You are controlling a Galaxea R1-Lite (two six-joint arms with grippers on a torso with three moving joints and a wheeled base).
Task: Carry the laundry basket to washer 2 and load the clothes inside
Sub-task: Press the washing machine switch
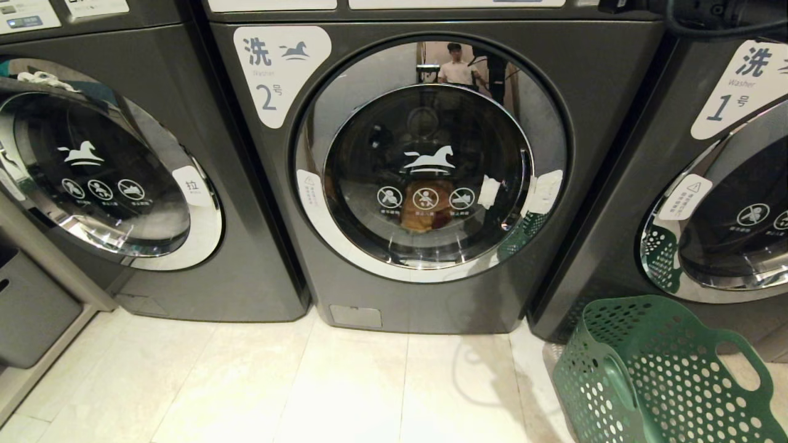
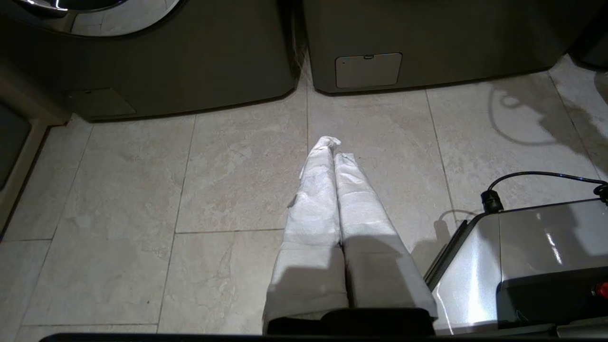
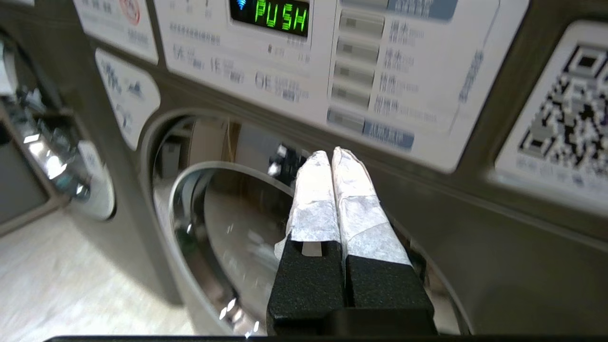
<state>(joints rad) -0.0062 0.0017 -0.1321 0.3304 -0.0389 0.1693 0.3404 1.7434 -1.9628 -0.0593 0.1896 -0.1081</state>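
basket on floor right of washer 2, looks empty | door shut, clothes behind glass | left gripper, right gripper pressed together, empty | remaining: likely start

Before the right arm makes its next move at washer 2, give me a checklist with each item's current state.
1. Washer 2 door closed: ok; it sits shut in its chrome ring, with clothes visible behind the glass.
2. Laundry basket emptied: ok; it stands on the floor in front of washer 1 and nothing shows inside the visible part.
3. Right gripper free: ok; shut on nothing, raised near the control panel.
4. Display ready: ok; it reads PUSH in green.
5. Which button to press: cannot tell; the labels are blurred.
6. Left gripper out of the way: ok; shut, low over the floor tiles.
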